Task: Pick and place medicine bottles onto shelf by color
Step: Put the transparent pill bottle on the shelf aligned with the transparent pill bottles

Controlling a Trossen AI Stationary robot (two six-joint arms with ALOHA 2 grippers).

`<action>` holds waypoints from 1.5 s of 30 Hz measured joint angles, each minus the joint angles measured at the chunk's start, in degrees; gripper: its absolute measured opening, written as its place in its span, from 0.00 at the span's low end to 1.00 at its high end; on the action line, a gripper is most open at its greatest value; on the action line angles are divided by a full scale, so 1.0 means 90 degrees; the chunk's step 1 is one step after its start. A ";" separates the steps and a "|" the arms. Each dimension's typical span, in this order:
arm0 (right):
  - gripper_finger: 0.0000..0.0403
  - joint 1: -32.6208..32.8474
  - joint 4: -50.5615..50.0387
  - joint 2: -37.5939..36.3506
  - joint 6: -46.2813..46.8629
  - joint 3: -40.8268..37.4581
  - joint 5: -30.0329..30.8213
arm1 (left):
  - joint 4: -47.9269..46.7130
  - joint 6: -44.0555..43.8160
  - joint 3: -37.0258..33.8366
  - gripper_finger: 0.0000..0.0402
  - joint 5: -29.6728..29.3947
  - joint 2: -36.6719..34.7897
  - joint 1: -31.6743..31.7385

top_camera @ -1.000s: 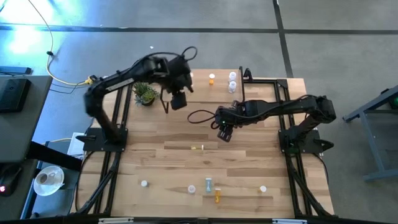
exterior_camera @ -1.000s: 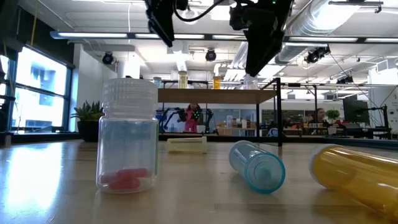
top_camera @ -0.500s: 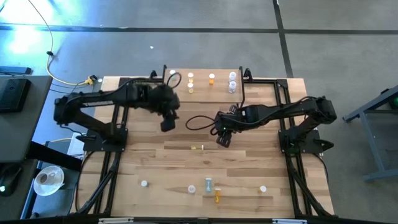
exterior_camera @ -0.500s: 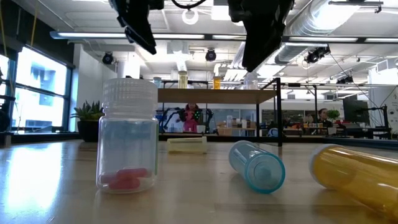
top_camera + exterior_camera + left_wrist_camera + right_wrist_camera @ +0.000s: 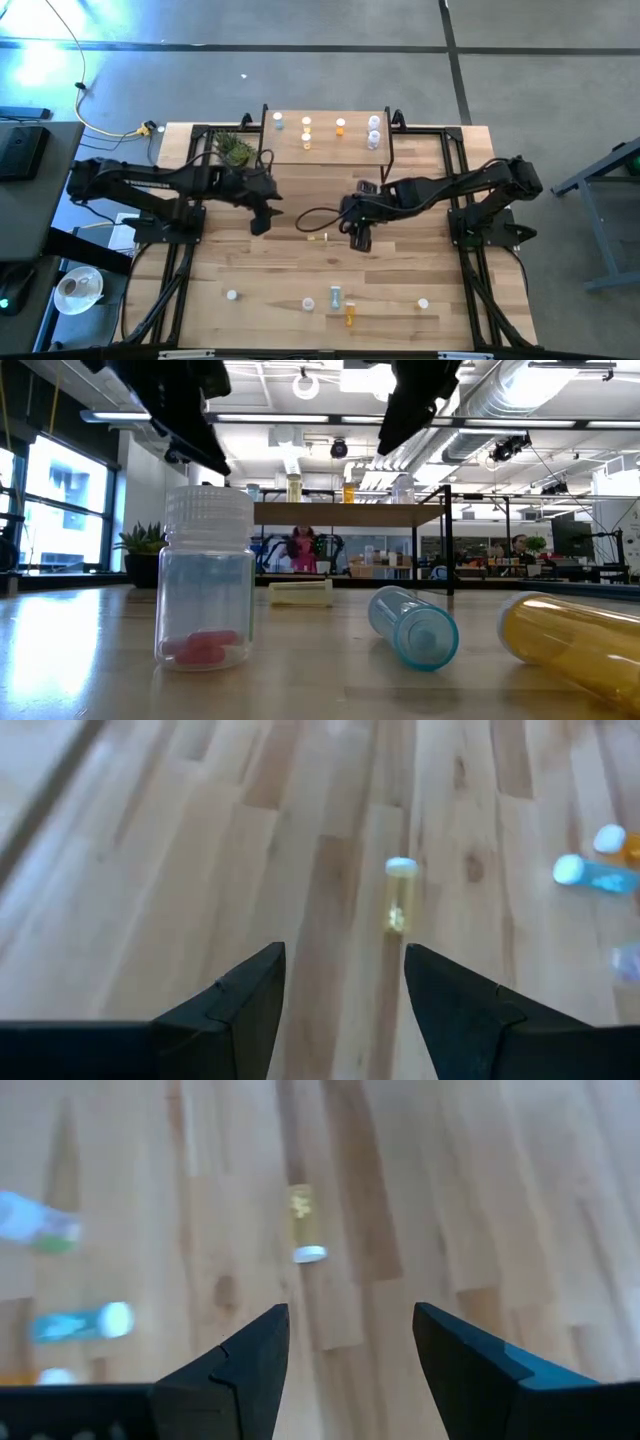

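Both my pincers hang over the middle of the table [image 5: 400, 290], nothing in either. My left gripper [image 5: 259, 224] is parted, fingers [image 5: 240, 1005] spread with bare wood between them. My right gripper [image 5: 360, 238] is likewise parted and empty, fingers [image 5: 465, 1365] wide.

Between the two, lying on its side on the planks: one pale yellow bottle [image 5: 318, 237], white cap. Both wrist views catch it ahead of the fingers, clear of them.

Shelf [image 5: 325, 150] stands at the far edge of the table, light plank top on black legs. Count on it from above: six bottles upright — one blue [image 5: 277, 122], two yellow [image 5: 306, 127], one orange [image 5: 341, 126], and two clear [image 5: 374, 131] close together at the right end. The two clear ones nearly merge from above, so that count is my best reading.

Near edge of the table, count five more: a white-capped clear bottle [image 5: 232, 295] standing at the left, another clear one [image 5: 308, 304], a blue bottle [image 5: 336, 297] on its side, an orange-yellow bottle [image 5: 350, 315] on its side just beside the blue, and one white-capped bottle [image 5: 423, 303] off to the right.

In the low view the nearest clear bottle [image 5: 206, 578] stands upright with pink tablets in the bottom.

One small potted plant [image 5: 235, 150] sits by the shelf's left end.
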 joint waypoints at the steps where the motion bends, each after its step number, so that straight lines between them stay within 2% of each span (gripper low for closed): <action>1: 0.51 0.0002 0.0013 0.0003 0.0051 0.0000 -0.0083 | 0.0079 -0.0060 -0.0134 0.49 -0.0003 -0.0074 -0.0068; 5: 0.51 -0.0004 0.0036 0.0136 0.0165 0.0000 -0.0123 | 0.0357 -0.0316 -0.0552 0.49 -0.0021 -0.0327 -0.0389; 10: 0.51 0.0083 0.0270 0.0489 -0.0637 0.0000 -0.0140 | 0.0729 -0.0512 -0.0960 0.49 -0.0048 -0.0542 -0.0844; 14: 0.51 0.0236 0.0599 0.0695 -0.0762 0.0000 -0.0350 | 0.0748 -0.0784 -0.1143 0.49 -0.0241 -0.0645 -0.1176; 19: 0.51 0.0473 0.1338 0.0830 -0.1019 -0.0002 -0.0882 | 0.0481 -0.1209 -0.1159 0.49 -0.0378 -0.0674 -0.1573; 26: 0.51 0.0830 0.2637 0.1198 -0.1935 -0.0002 -0.1472 | 0.0410 -0.1810 -0.1159 0.49 -0.0381 -0.0672 -0.2139; 34: 0.51 0.1099 0.3535 0.1673 -0.2354 -0.0002 -0.1587 | 0.0364 -0.2222 -0.1157 0.49 -0.0514 -0.0669 -0.2616; 45: 0.51 0.1525 0.4723 0.2342 -0.2357 -0.0007 -0.1923 | 0.0312 -0.2366 -0.1157 0.49 -0.0689 -0.0667 -0.2721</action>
